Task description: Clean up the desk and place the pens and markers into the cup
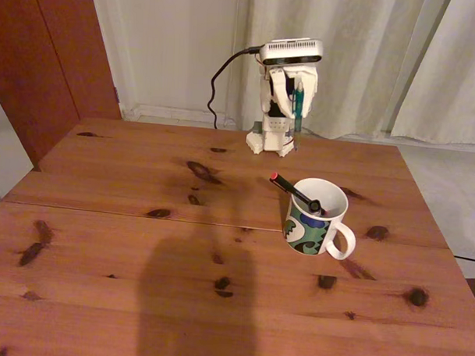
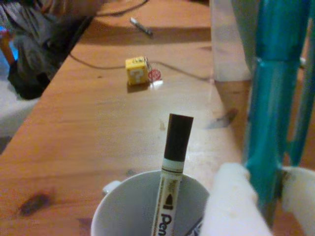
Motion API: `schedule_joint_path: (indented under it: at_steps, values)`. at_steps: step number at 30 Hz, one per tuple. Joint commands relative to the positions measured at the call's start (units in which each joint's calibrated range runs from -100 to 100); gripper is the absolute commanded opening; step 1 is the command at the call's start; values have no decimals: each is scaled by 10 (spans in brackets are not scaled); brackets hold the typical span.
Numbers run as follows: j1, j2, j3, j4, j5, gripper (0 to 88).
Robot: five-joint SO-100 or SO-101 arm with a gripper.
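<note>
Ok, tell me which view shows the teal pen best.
The wrist view: the teal pen is close and large, clamped in the gripper. The fixed view shows it as a thin upright sliver in the gripper at the far edge of the desk.

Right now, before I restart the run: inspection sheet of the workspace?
Surface: wooden desk, dark knots, a seam across it, a large shadow at the near edge.
Job's things: cup upright in the fixed view, black pen leaning in it, red tip out over the rim. The wrist view shows a marker standing in a cup, black cap up. Teal pen is in the claw, not in the cup.
Clutter: in the wrist view, yellow cube and a slim stick further off.
Grippers: claw shut on the teal pen.
Cables: black cable running from the arm's top down to the floor.
Surroundings: curtains, brown panel.
</note>
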Motion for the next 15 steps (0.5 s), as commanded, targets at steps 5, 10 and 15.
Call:
schedule_joint_path:
  at_steps: [5, 10, 15]
  values:
    - [-4, -91, 51, -34, 3, 5]
    - [-4, -83, 88, -118, 3, 5]
    - [-4, -81, 123, -167, 3, 5]
